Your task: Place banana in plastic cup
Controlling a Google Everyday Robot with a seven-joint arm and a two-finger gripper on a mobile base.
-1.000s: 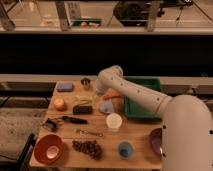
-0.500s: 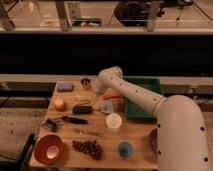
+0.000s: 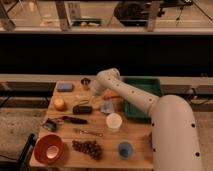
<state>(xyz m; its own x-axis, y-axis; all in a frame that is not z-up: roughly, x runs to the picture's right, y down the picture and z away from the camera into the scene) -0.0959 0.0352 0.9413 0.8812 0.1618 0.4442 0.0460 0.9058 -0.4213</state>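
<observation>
Arm (image 3: 137,96) dipped slightly; gripper (image 3: 95,97) hangs over the table (image 3: 107,141), off its edges, perhaps beside banana (image 3: 80,99); grip unclear.

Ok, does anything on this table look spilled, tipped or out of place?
Nothing stands out. The white cup and blue cup stand upright, the grapes lie in one cluster, and nothing looks spilled. The gripper hangs low over the middle of the table, beside the dark block.

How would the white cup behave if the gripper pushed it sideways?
The white cup stands upright on the table, so a high push may tip it. It looks disposable, so probably light and crushable. The gripper is farther back, beside the dark block.
</observation>
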